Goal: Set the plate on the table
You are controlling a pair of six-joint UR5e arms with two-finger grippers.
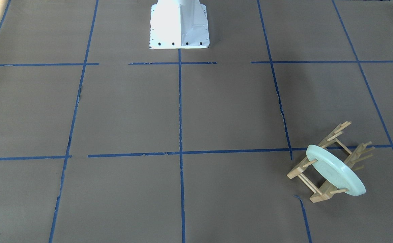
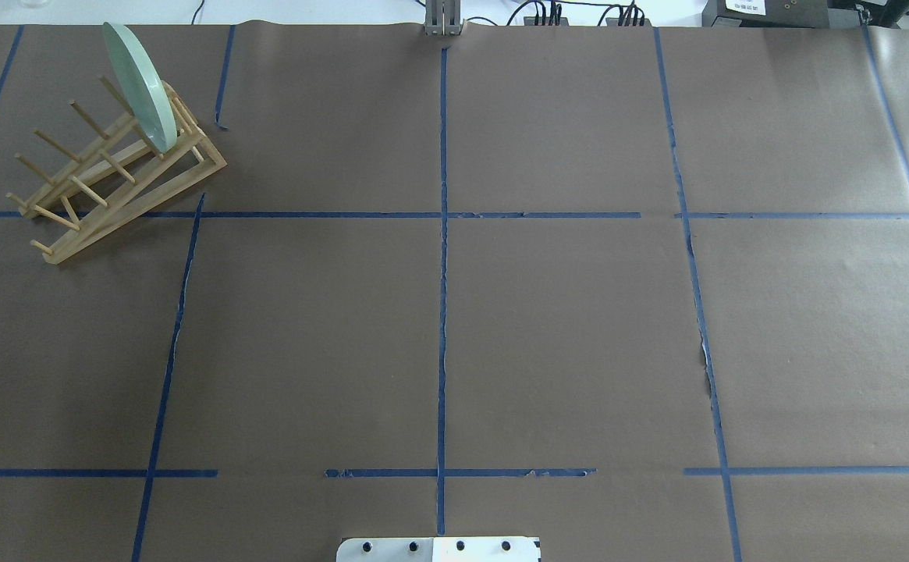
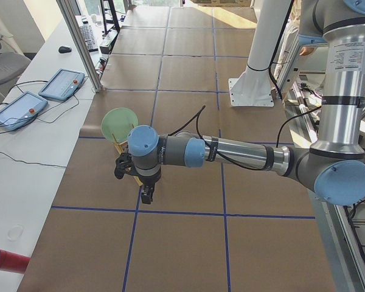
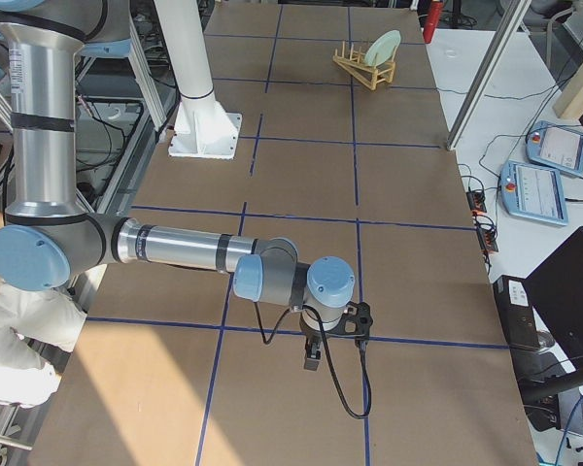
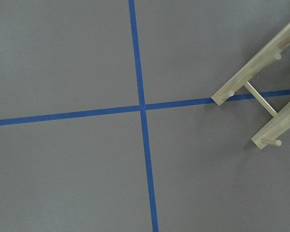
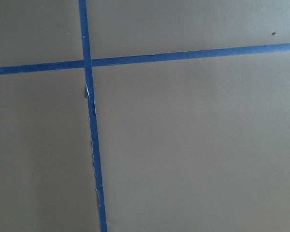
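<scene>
We log one plate, judged rigid, slick, breakable, in rack near left gripper; grasp upper rim; finger spacing: cannot tell.

Plate upright in rack (far-left corner)

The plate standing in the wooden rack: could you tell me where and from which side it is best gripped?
I'd grip the plate by its top rim, coming down from above, jaws across the thin edge. It stands on edge, leaning, in the rack's end slot; pegs and rails fence in its lower half.
</scene>
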